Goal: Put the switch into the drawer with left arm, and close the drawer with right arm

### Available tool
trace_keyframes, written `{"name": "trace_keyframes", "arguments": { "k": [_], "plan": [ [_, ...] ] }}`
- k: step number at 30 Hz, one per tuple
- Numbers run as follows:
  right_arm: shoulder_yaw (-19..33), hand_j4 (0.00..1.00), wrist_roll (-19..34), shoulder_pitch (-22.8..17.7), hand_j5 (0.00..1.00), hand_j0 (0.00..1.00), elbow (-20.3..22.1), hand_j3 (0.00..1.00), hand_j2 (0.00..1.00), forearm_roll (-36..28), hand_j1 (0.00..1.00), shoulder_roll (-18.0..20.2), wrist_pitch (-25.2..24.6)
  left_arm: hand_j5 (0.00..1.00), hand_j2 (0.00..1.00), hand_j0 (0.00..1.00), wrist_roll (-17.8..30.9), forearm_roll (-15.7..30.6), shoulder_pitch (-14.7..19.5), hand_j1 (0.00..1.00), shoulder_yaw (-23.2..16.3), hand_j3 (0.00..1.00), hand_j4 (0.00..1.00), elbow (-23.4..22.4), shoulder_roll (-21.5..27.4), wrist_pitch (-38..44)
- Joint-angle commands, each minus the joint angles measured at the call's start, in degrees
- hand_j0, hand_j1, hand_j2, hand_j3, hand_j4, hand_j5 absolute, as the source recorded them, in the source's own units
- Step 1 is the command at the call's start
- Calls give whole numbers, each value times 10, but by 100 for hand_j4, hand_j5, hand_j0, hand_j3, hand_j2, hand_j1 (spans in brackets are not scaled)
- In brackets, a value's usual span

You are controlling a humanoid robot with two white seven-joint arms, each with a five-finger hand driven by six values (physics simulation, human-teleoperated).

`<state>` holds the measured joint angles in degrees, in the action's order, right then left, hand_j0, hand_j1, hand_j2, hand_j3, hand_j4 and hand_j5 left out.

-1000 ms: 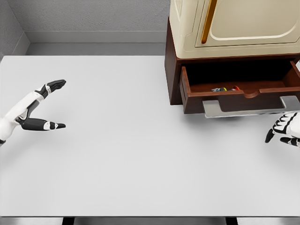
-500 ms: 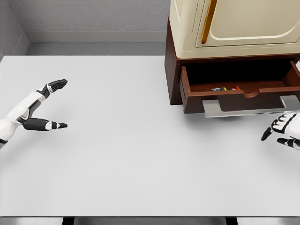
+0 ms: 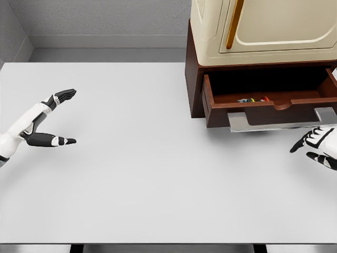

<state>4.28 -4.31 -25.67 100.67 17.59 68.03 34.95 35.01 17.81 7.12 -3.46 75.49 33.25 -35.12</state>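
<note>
The brown drawer [image 3: 253, 112] stands pulled out at the upper right, under a cream cabinet. Inside it lies the switch [image 3: 251, 99], a small thing with red, yellow and blue bits, partly hidden by the drawer front. A grey handle plate [image 3: 239, 122] juts out below the front. My left hand [image 3: 63, 117] hovers over the table at the far left, fingers spread and holding nothing. At the right edge my right hand [image 3: 315, 145] floats just below and in front of the drawer's right end, fingers relaxed and empty.
The cream cabinet [image 3: 263, 29] with an orange handle sits on the brown base [image 3: 192, 79] that houses the drawer. The white table [image 3: 158, 174] runs to a grey back wall [image 3: 105, 21], and its front edge shows along the bottom.
My right hand has drifted left and slightly up toward the drawer front. The left hand has barely moved.
</note>
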Motion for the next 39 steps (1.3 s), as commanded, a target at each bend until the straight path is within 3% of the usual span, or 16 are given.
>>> {"name": "trace_keyframes", "arguments": {
  "k": [1,12,18,22,29,39],
  "plan": [
    [13,58,-4,0,58,58,0,58,58,-12,58,-18,0,100,100,100,0,5,0,100,0,100,100,1,1,1],
    [-1,58,-6,-17,58,58,4,58,58,-4,58,-20,0,100,100,100,0,5,0,100,0,100,100,-1,1,1],
    [33,60,-4,-14,60,60,5,60,60,0,60,-77,0,100,100,100,0,5,0,100,0,100,100,-1,0,1],
    [44,60,-3,-11,60,60,6,60,60,-1,60,-78,0,100,100,100,0,5,0,100,0,100,100,-1,0,1],
    [28,62,-4,18,62,62,0,62,62,14,62,-105,0,100,100,100,0,5,2,100,0,100,100,0,-8,1],
    [-18,61,-7,75,61,61,-21,61,61,19,61,-101,0,100,100,100,0,5,1,100,0,100,100,0,-9,1]
  ]
}}
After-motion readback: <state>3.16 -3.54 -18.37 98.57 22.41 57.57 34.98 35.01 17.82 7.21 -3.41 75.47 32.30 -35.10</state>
